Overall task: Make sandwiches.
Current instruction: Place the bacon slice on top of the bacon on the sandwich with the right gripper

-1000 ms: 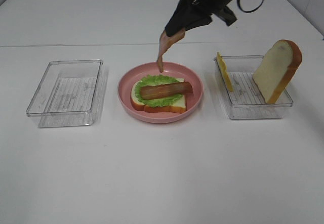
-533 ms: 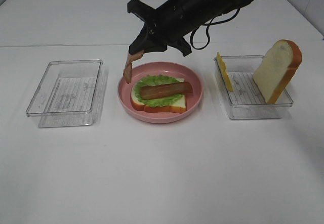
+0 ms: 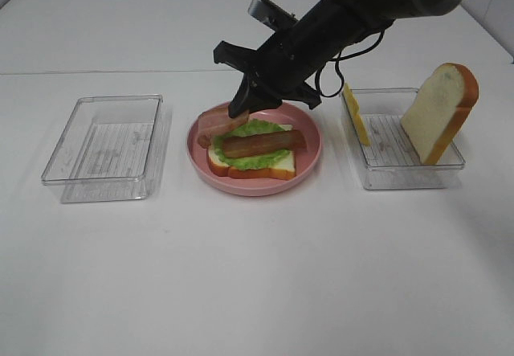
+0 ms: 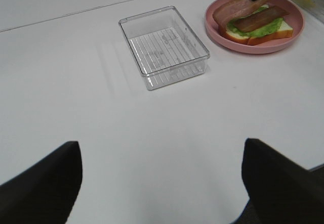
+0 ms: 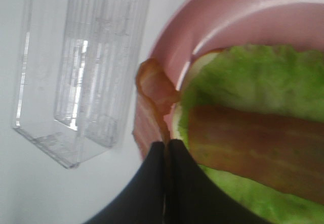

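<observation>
On the white surface point(image 3: 257, 292), a left tray point(image 3: 104, 187) and a right tray point(image 3: 401, 178) flank the pink plate point(image 3: 312, 143). The right tray props a cheese square point(image 3: 356, 115) and a bread slice point(image 3: 440, 111). My right tool point(image 3: 241, 108) is clamped on a bacon strip point(image 3: 214, 121), which drapes at the far-left edge of the open sandwich point(image 3: 261, 169) on the plate. My left tool point(image 4: 161, 143) hangs with its fingers apart, holding nothing.

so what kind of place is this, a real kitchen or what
Probably a robot lab test bench, not a kitchen: a plain white table, a toy sandwich on a pink plate, clear plastic bins, and the right gripper holding a bacon strip.
</observation>
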Controlling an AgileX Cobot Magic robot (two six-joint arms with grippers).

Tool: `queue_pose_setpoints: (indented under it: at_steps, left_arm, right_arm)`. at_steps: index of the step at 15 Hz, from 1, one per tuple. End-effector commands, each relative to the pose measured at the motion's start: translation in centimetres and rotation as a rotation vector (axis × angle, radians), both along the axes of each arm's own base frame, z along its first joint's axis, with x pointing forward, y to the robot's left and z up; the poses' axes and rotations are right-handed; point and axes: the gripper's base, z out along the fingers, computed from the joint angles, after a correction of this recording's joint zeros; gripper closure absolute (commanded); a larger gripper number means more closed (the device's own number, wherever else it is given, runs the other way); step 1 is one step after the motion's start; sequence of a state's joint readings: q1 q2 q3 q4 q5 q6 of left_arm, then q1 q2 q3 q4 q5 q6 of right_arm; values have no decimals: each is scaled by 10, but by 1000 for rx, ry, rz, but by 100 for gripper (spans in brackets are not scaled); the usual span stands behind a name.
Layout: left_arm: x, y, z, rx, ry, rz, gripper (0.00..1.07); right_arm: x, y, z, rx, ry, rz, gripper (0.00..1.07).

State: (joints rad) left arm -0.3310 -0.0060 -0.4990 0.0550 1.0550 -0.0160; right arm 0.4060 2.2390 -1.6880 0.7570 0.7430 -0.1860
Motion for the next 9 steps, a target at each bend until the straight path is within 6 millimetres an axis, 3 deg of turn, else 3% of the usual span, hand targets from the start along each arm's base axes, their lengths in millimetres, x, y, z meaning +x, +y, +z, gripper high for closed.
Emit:
queue_pose_setpoints:
  at_steps: [1,4,6,7,8,9]
  left_arm:
    - [-3,0,0,-17,-26,0,25]
    - [-3,0,0,-17,-26,0,25]
    - [-3,0,0,-17,-26,0,25]
    - [-3,0,0,-17,-26,0,25]
    - [-3,0,0,-17,-26,0,25]
    - [-3,0,0,-17,-26,0,25]
  right_arm:
    - [2,-10,-1,-116,-5,-33,107]
    - [1,-18,-5,-206,8,-47,107]
    - [0,-17,-5,-210,13,-41,100]
    - [0,-17,-5,-209,13,-41,90]
    - [0,-17,-5,-209,16,-40,66]
    - [0,-17,-4,-209,16,-39,56]
